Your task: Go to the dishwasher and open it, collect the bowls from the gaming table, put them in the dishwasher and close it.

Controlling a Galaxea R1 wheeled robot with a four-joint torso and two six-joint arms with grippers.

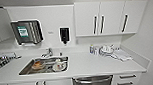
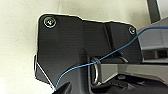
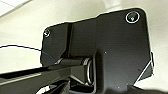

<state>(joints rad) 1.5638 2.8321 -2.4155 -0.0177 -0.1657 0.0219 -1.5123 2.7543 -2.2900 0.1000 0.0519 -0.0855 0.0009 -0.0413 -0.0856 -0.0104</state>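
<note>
Tool state on either arm impossible to tell, brushed steel dishwasher (image 1: 92, 82) shut under smooth white counter (image 1: 93, 66), rectangular steel sink (image 1: 44, 66), no legible writing.

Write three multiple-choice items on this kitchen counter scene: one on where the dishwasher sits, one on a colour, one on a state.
1. Where does the dishwasher sit in the head view?
A. Under the counter, right of the sink
B. Directly under the sink
C. Up among the wall cabinets

2. What colour is the soap dispenser on the wall?
A. White
B. Black
C. Green

3. What state is the dishwasher in?
A. Door folded down
B. Door removed
C. Door shut

Answers:
1 A: its steel front shows beneath the counter edge, to the right of the basin.
2 B: it stands dark against the white wall.
3 C: the front stands upright, its bar handle just under the counter.
</note>
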